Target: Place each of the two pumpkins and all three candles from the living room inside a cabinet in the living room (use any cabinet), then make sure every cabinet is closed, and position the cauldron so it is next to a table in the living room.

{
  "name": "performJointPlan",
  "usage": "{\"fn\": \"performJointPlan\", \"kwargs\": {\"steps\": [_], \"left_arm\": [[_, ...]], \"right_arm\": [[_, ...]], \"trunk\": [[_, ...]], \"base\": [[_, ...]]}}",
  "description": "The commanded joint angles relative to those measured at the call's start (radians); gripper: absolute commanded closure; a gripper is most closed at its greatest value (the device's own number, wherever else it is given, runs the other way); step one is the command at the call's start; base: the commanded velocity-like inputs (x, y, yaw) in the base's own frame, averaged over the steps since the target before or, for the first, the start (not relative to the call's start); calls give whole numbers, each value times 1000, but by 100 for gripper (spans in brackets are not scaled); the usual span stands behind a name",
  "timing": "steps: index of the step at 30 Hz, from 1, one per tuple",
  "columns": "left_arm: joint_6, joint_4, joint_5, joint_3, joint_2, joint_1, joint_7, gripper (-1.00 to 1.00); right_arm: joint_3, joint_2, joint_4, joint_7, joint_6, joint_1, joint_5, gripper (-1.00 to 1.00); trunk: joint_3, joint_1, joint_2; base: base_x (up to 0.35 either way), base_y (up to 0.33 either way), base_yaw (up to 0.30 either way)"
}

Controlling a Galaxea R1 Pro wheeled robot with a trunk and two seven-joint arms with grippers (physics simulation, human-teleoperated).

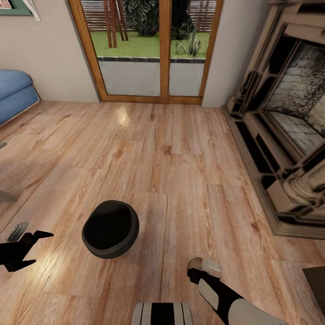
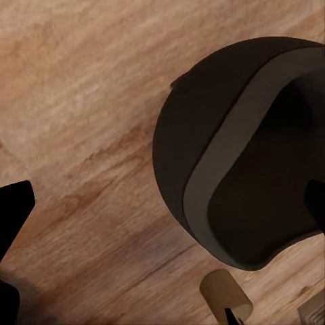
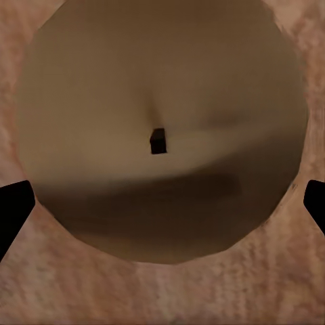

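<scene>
The black round-bellied cauldron [image 1: 110,229] stands on the wood floor in front of me, its wide mouth [image 2: 261,176] dark inside. To its left my left gripper [image 1: 34,248] hovers open and empty, a short way from the pot. A cream candle [image 1: 206,265] stands on the floor right of the cauldron, and it also shows beside the pot in the left wrist view [image 2: 225,292]. My right gripper [image 1: 198,272] is directly over it and open. The right wrist view looks straight down on the candle's top and wick [image 3: 158,141], with one black fingertip [image 3: 13,210] at each side of it.
A brick-and-stone fireplace [image 1: 289,135] fills the right side, its hearth edge running along the floor. A glass patio door [image 1: 151,49] is straight ahead. The blue sofa's end [image 1: 16,92] is at the far left. A grey leg-like piece [image 1: 5,196] shows at the left edge.
</scene>
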State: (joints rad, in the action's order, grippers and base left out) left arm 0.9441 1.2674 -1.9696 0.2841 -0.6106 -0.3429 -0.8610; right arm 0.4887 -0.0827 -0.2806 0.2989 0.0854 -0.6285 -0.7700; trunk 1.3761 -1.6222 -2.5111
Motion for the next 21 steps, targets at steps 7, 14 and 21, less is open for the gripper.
{"fn": "performJointPlan", "kwargs": {"steps": [7,14,21], "left_arm": [[2,0,-9,1,0,-1,-10,-100],[2,0,-2,1,0,-1,-9,-100],[2,0,22,1,0,-1,-6,-100]], "right_arm": [[8,1,-2,8,5,0,-5,-100],[8,0,-2,8,5,0,-5,-100],[8,0,-2,8,5,0,-5,-100]], "trunk": [[1,0,0],[1,0,0],[1,0,0]], "base": [[0,0,0],[102,0,0],[32,0,0]]}}
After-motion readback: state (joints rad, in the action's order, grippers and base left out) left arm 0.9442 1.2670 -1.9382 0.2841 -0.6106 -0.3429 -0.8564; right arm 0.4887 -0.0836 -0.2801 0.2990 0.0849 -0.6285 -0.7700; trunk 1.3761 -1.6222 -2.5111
